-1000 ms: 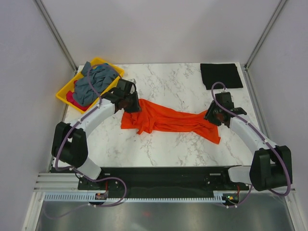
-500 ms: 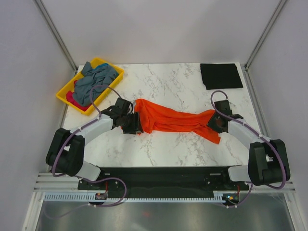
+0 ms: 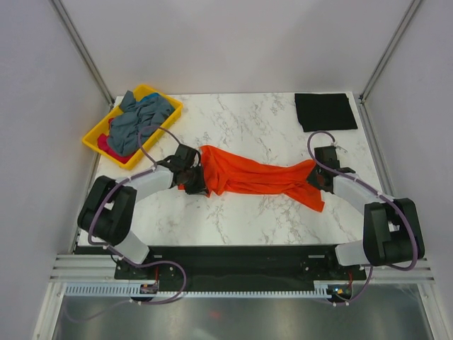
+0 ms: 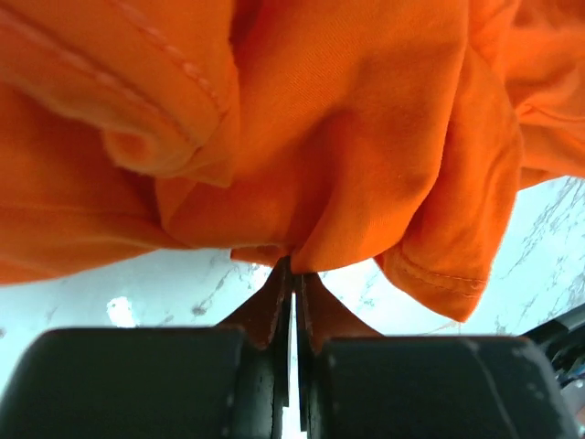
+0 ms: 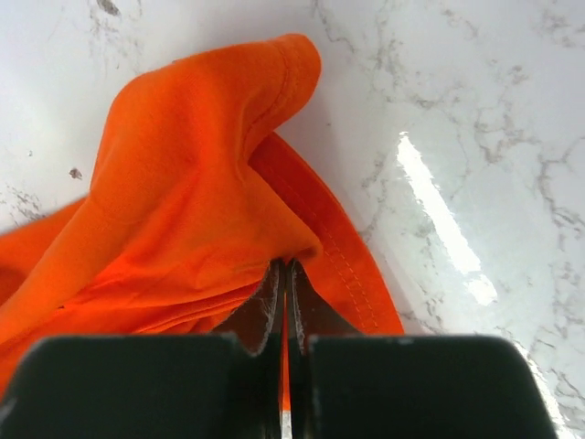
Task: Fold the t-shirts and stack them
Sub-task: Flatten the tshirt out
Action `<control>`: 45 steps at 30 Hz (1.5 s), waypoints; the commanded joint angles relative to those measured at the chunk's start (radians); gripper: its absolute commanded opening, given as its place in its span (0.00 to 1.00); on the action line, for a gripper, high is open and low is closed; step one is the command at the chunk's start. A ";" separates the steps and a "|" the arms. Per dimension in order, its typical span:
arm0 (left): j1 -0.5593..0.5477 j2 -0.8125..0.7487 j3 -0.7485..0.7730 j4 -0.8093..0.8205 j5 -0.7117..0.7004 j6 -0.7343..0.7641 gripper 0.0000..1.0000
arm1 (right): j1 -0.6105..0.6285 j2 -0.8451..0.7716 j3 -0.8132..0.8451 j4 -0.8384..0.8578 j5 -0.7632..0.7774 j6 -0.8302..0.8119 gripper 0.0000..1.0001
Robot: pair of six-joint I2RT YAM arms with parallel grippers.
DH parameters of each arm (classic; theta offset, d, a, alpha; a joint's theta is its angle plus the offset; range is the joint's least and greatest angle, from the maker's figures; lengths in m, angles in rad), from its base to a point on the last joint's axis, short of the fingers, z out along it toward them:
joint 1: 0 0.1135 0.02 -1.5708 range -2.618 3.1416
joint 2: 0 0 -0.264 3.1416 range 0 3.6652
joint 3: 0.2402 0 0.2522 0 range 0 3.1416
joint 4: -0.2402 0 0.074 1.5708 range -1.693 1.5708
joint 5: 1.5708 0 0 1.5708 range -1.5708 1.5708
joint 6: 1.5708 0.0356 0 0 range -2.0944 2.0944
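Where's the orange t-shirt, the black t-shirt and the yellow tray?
orange t-shirt (image 3: pixel 255 176), top view, middle of the bunched cloth.
black t-shirt (image 3: pixel 324 111), top view, centre of the folded square.
yellow tray (image 3: pixel 94 136), top view, its left rim.

White arms (image 3: pixel 146 180), black joints (image 3: pixel 106 212), purple cables (image 3: pixel 308 149)

One orange t-shirt (image 3: pixel 255 177), one black t-shirt (image 3: pixel 325 111), one yellow tray (image 3: pixel 90 142), heaped shirts (image 3: pixel 138 120) uncountable, one left tool (image 4: pixel 292 271), one right tool (image 5: pixel 283 267)
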 commanded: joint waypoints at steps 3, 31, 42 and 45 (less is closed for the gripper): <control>-0.004 -0.182 0.135 -0.163 -0.114 0.029 0.02 | -0.004 -0.145 0.109 -0.157 0.127 -0.031 0.00; 0.134 0.083 0.484 -0.422 -0.013 0.116 0.11 | -0.021 -0.130 0.285 -0.264 0.121 -0.130 0.00; 0.131 -0.069 0.412 -0.495 -0.210 0.145 0.46 | -0.041 -0.029 0.287 -0.225 0.086 -0.114 0.00; 0.086 -0.132 0.338 -0.395 -0.058 0.129 0.45 | -0.041 0.005 0.302 -0.219 0.075 -0.103 0.00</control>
